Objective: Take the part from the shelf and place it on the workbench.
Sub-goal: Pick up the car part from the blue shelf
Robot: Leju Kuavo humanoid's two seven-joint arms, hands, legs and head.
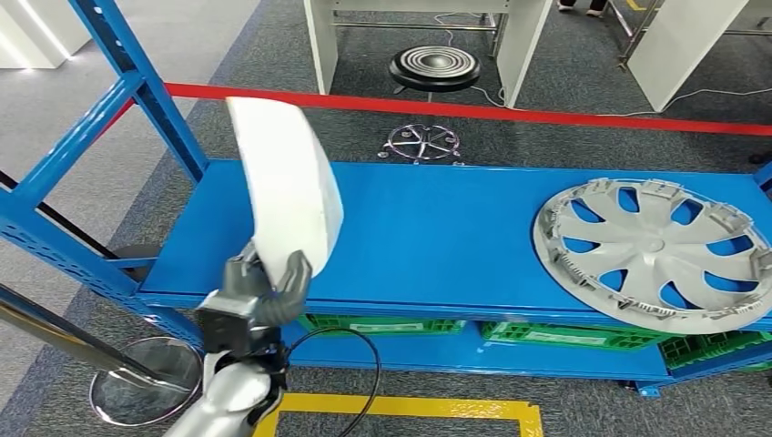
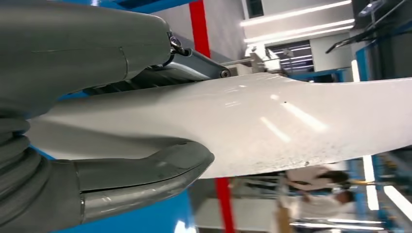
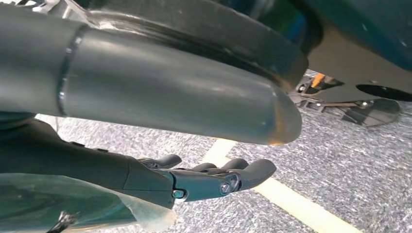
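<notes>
So the left hand [image 1: 259, 291] in the lower left of the head view has its thumb and fingers clamped on the bottom edge of the white part [image 1: 287, 187] — a curved, glossy panel standing nearly upright, its top reaching toward the upper left of the frame, above the left end of the blue shelf [image 1: 428, 237]. In the left wrist view the panel [image 2: 272, 121] looks thin and smooth, with shiny reflections, so my guess is it's light and fairly stiff but slippery. Held by one edge with most of its length sticking out past the hand, it could swing or slide in the grip if the arm moves fast. A hold nearer the middle would probably be steadier.

Moving right: the shelf top is flat painted blue metal, bare in the centre, with a silver hubcap [image 1: 660, 250] lying flat at the right edge. Green crates [image 1: 546, 332] sit on the level below. Behind the shelf runs a red barrier strip [image 1: 546, 114], with a black stool [image 1: 435, 68] on grey carpet beyond it.

The right hand [image 3: 214, 177] hangs over carpet and a yellow floor line — fingers stretched out loosely, holding nothing.
</notes>
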